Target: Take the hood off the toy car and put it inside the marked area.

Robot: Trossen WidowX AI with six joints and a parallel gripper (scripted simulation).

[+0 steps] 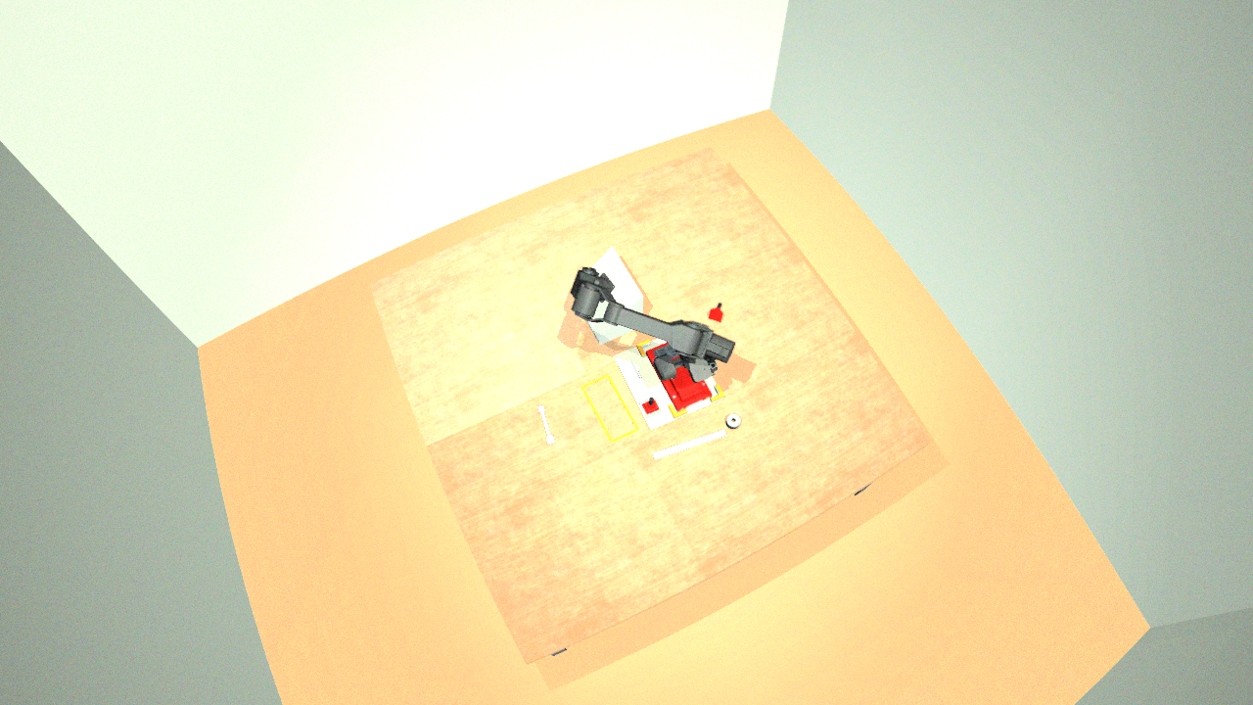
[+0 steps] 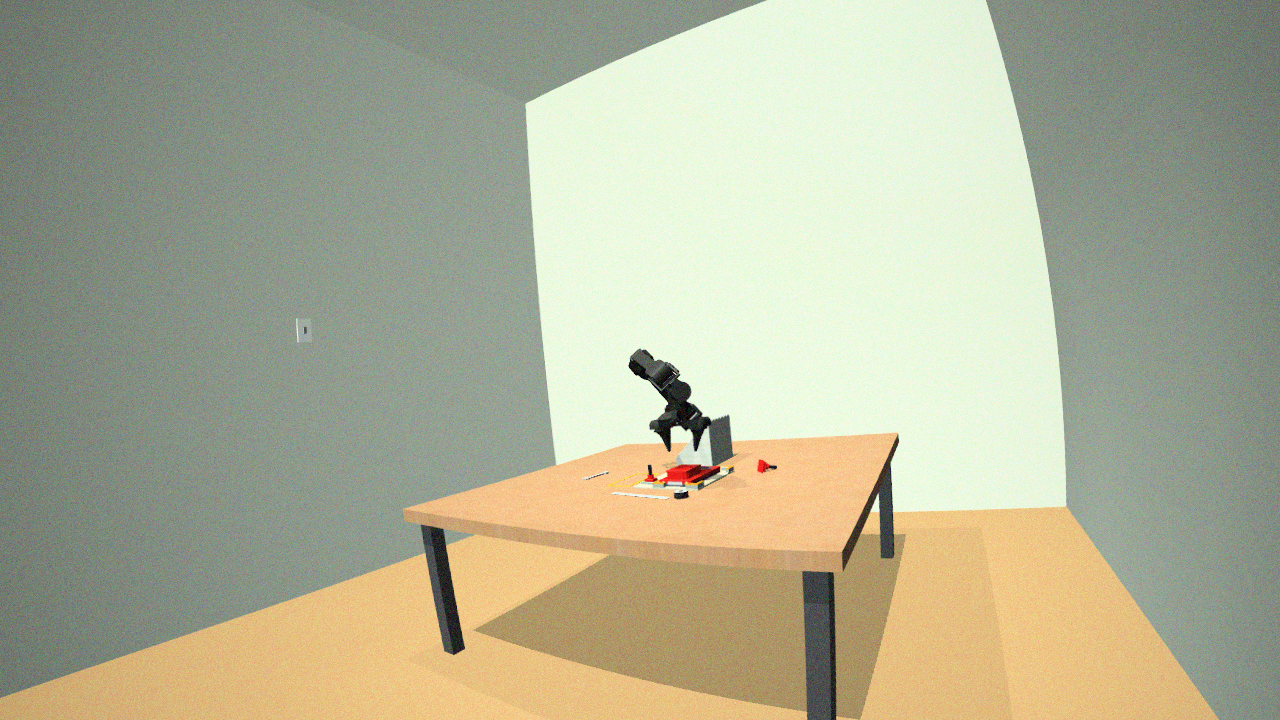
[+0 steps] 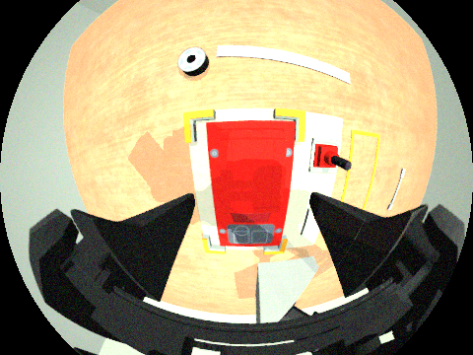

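The toy car (image 1: 689,390) (image 2: 684,473) (image 3: 251,148) is red and lies between yellow corner brackets on a white board (image 1: 658,420) (image 3: 329,129). A grey inset shows near its lower end in the wrist view. The hood is not clearly told apart from the rest of the red body. My gripper (image 2: 682,448) (image 3: 253,199) is open and empty above the car, its fingers pointing down, one to either side of the car in the wrist view. The arm hides part of the car in the top view. The marked area (image 1: 598,413) (image 3: 366,133) is a yellow outline beside the board.
A red block (image 1: 650,406) (image 3: 322,156) with a black peg stands on the board. A similar red piece (image 1: 716,313) (image 2: 763,465) lies beyond the car. A wheel (image 1: 727,424) (image 3: 201,58), a white strip (image 1: 690,445) (image 3: 286,56) and a thin white rod (image 1: 545,425) lie around.
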